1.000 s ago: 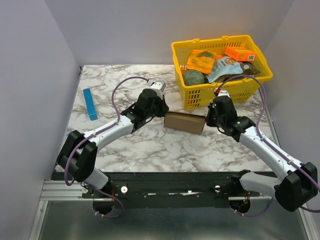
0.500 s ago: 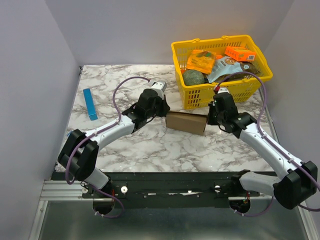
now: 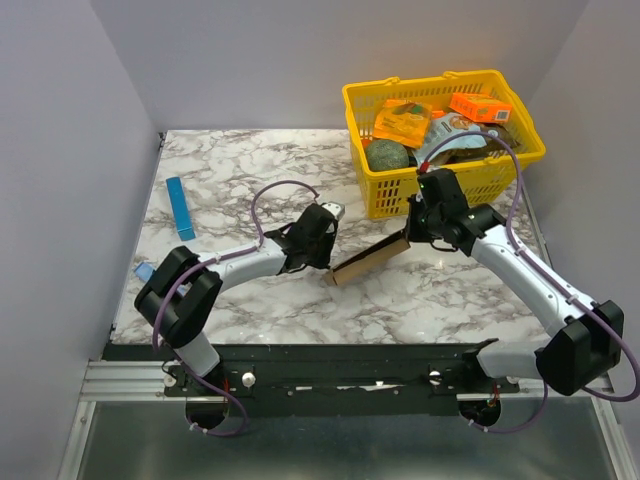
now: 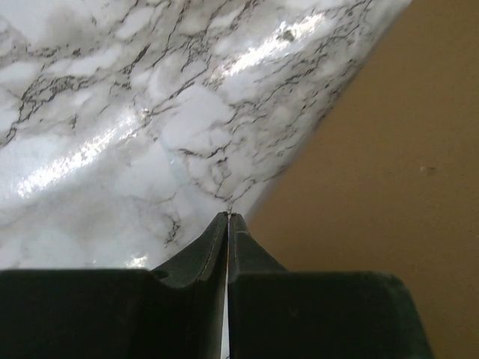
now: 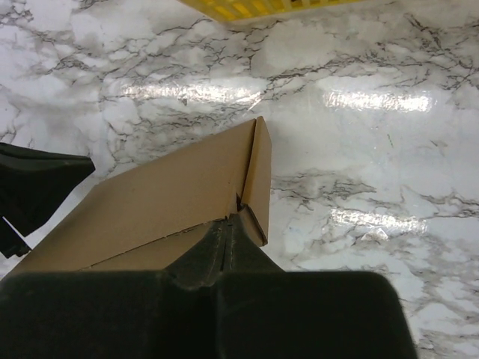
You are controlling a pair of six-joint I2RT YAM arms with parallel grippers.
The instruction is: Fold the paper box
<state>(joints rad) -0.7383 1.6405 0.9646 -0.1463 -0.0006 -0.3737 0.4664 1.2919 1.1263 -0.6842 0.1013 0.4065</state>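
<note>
The paper box (image 3: pixel 368 262), a flat brown cardboard carton, is slanted over the marble table (image 3: pixel 260 170) between both arms, its right end held up toward the basket. My right gripper (image 3: pixel 408 238) is shut on that right end. In the right wrist view its tips (image 5: pixel 233 218) pinch the box (image 5: pixel 165 194) at the corner seam beside a narrow side flap. My left gripper (image 3: pixel 326 262) is at the box's left end. In the left wrist view its jaws (image 4: pixel 228 218) are shut with nothing between them, and the box (image 4: pixel 389 187) lies just to their right.
A yellow basket (image 3: pixel 400 195) holding orange packets and a dark round fruit stands just behind the right gripper; its bottom edge (image 5: pixel 254 7) shows in the right wrist view. A thin blue strip (image 3: pixel 180 208) lies at the far left. Grey walls border the table.
The right gripper closed on the box's right end. The box swung from lying crosswise to a slant. The left arm drew back toward the front, staying at the box's left end.
</note>
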